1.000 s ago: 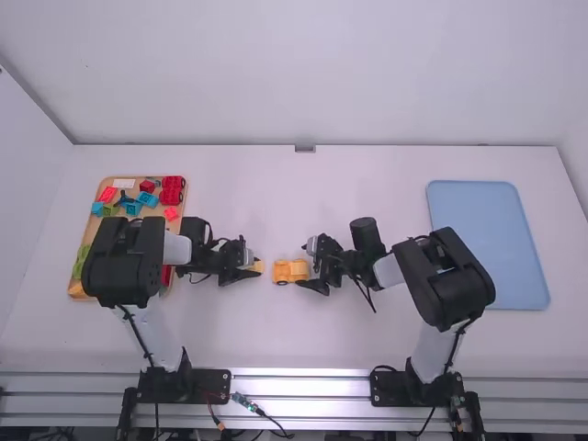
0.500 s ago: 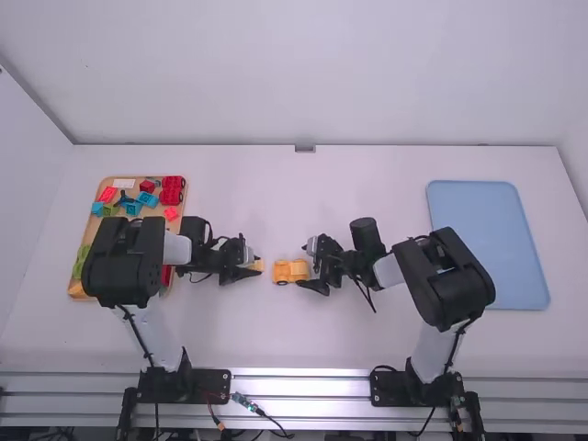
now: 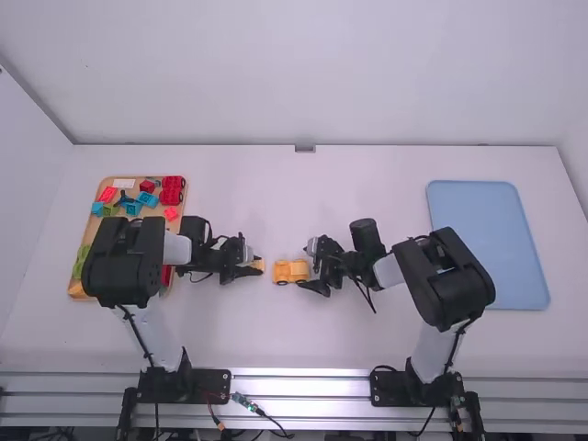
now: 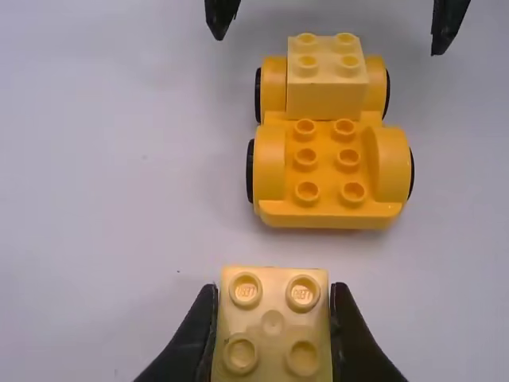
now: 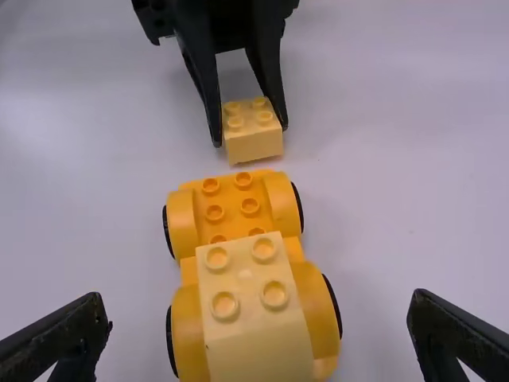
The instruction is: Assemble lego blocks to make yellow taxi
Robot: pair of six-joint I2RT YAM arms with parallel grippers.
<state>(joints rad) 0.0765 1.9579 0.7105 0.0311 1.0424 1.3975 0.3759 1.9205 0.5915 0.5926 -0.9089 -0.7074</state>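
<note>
Mid-table: yellow wheeled chassis (image 4: 328,213), one pale-yellow block (image 4: 326,101) seated on it | left gripper (image 4: 273,293) pinching a second block (image 4: 273,322), near but apart | right gripper (image 5: 261,305) spread wide, empty | I'd guess past halfway; that second block still needs mounting.

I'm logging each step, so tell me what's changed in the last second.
In the high view, the right gripper has hardly moved. I can see nothing let go. The left gripper has just closed on its pale yellow block; the yellow car base and blue tray look essentially as they were.
</note>
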